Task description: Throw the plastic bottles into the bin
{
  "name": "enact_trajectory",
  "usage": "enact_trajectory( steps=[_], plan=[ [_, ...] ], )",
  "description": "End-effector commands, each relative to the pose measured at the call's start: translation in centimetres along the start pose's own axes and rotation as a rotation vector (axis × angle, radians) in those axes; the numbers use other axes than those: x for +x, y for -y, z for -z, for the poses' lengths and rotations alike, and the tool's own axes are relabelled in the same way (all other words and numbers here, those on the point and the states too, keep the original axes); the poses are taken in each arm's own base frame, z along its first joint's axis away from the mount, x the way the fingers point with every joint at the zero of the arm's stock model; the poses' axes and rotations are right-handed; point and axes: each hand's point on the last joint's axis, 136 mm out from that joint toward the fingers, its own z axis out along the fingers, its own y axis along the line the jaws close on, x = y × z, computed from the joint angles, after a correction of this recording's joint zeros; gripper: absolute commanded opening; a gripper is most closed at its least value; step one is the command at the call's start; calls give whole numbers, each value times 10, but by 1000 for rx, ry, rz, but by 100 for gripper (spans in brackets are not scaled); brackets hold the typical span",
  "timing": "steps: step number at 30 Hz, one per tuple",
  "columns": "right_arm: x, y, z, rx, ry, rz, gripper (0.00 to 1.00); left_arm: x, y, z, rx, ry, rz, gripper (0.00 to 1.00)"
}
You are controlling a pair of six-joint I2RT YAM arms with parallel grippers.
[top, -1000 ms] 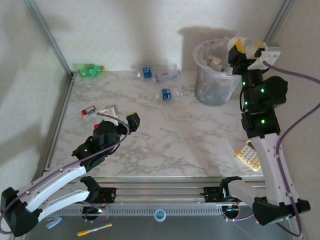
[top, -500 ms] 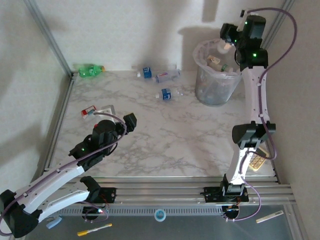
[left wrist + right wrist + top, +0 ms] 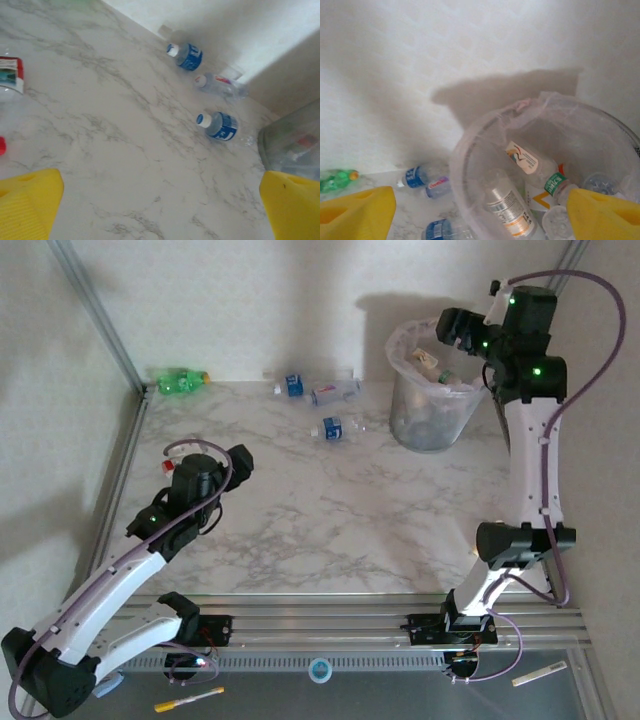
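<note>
The bin (image 3: 432, 405) stands at the back right, lined with a whitish bag, with several plastic bottles (image 3: 514, 210) lying inside it. My right gripper (image 3: 453, 330) hangs open above its rim, yellow fingers (image 3: 357, 215) wide apart with nothing between them. On the table lie a green bottle (image 3: 180, 381) at the back left and three bottles, two of them blue-labelled, near the back middle. A red-labelled bottle (image 3: 10, 75) lies at the left, by my left arm. My left gripper (image 3: 240, 460) is open over bare marble, its fingers (image 3: 30, 202) empty.
Walls close the back and right, with slanted metal posts (image 3: 95, 310) in the corners. A rail (image 3: 320, 615) runs along the near edge. The bin's wall (image 3: 295, 150) also appears at the right in the left wrist view.
The right arm came down over the bin and its jaws opened wide; what it held has left them. The left arm swung left and back, towards the red-labelled bottle.
</note>
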Motion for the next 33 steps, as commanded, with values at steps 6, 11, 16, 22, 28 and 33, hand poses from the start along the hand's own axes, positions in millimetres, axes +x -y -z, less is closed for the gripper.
enact_trajectory(
  steps=[6, 11, 16, 22, 28, 33],
  plan=[
    [9, -32, 37, -156, -14, 5, 96, 7, -61, -9, -205, -61, 163, 100],
    [23, -53, 61, -251, -32, 13, 99, 7, -91, -16, -288, -81, 229, 100],
    [41, -65, 76, -305, -72, 23, 99, 2, -113, -24, -348, -83, 261, 100],
    [67, -74, 90, -344, -131, 17, 99, 8, -149, -43, -446, -133, 279, 100],
    [90, -77, 98, -361, -177, 20, 99, 34, -185, -69, -557, -258, 238, 100],
    [110, -85, 102, -401, -232, 18, 99, 46, -201, -86, -613, -305, 204, 97]
  ],
)
